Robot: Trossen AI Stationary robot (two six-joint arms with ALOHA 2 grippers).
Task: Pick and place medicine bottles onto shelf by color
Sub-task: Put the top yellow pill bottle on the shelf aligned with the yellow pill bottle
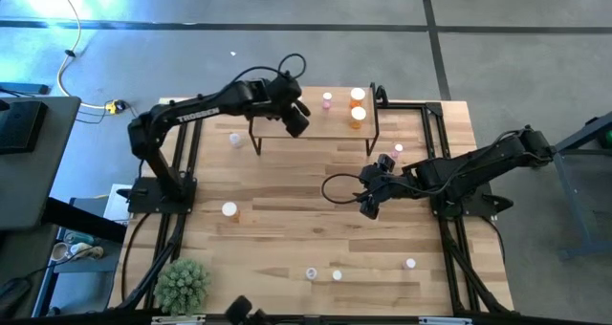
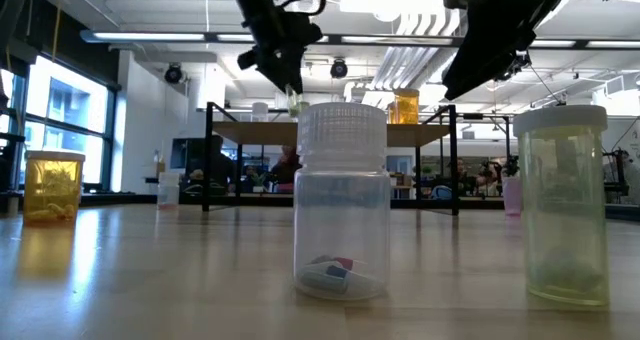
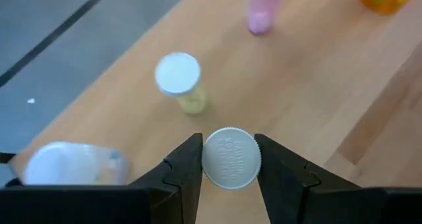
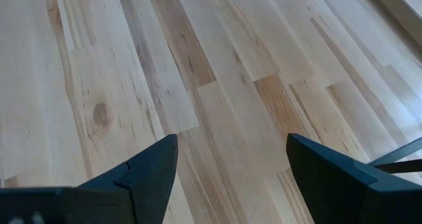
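Holding a white-capped bottle (image 3: 230,157) pinched by its cap over the shelf (image 1: 335,129) at the table's far edge, the left tool (image 3: 228,173) should lower it upright beside the pale yellow bottle (image 3: 181,83) before letting go, while the right tool (image 4: 231,168) waits spread over mid-table.

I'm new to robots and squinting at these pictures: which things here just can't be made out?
- Colour of the bottle in the left gripper: the left wrist view shows only its white cap.
- Shelf top under the left arm: covered in the high view.
- Bottles near the table's front edge: too small in the high view to tell tint.
- Right gripper: open over bare wood, nothing between its fingers.
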